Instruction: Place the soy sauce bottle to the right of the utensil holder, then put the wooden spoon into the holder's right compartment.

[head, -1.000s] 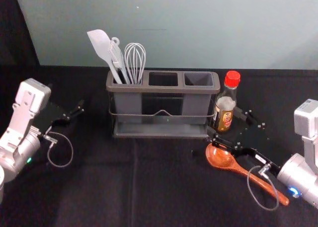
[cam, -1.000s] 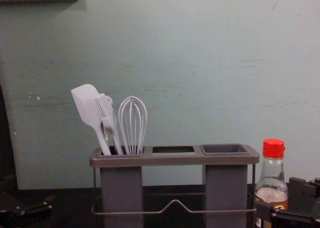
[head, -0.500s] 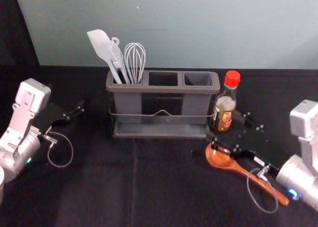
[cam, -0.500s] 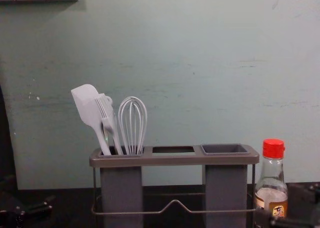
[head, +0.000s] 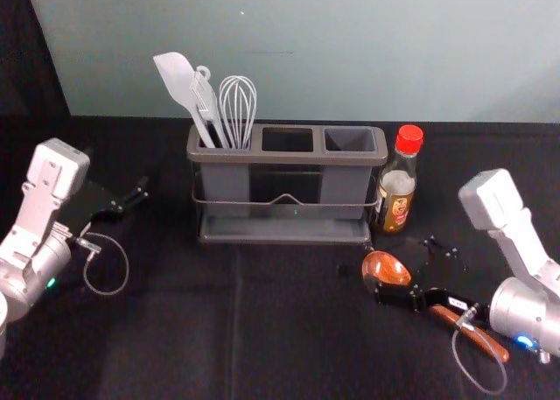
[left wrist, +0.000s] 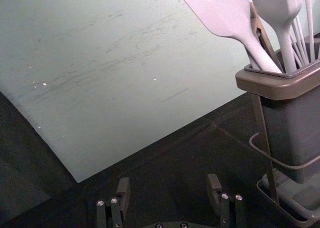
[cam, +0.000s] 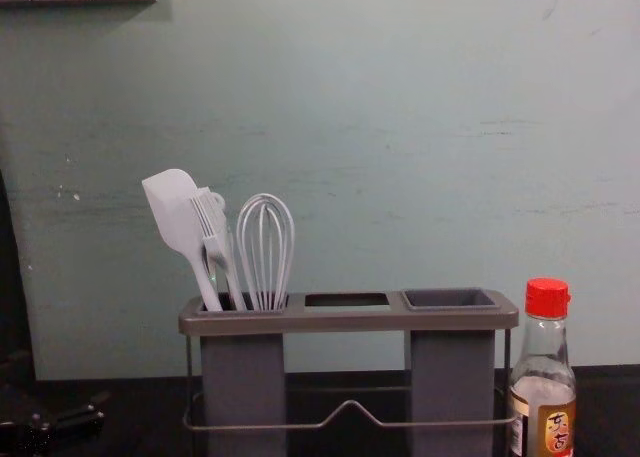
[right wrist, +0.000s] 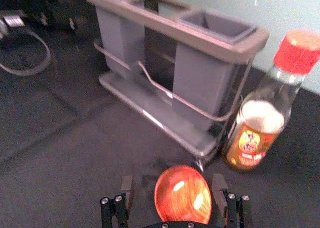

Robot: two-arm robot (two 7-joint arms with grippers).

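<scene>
The right arm comes in from the right edge of the head view, its white wrist housing above the gripper (head: 401,262), which points inward and away from the robot. It seems to be low over the black counter (head: 289,339), though against such dark ground its height is hard to judge. In its wrist view the jaws stand wide, one on each side of the spoon's bowl, with a gap to either side.

The wooden spoon (head: 385,266) lies aslant beneath that gripper: the glossy, reddish-orange bowl between the jaws, the handle running back under the gripper toward the robot and off to the right. Just beyond the gripper the soy sauce bottle (head: 398,190) stands upright, red-capped, with brown liquid and a bright label, right beside the right end of the utensil holder (head: 280,226).

The holder sits beyond the gripper and to its left, a grey rack with three compartments in a row. The left one holds a pale spatula (head: 179,85), a brush (cam: 210,227) and a whisk (head: 238,107), heads up. The right compartment (head: 350,139) is nearest the bottle.

The left arm is parked left of the holder, its gripper (head: 118,171) spread wide.
</scene>
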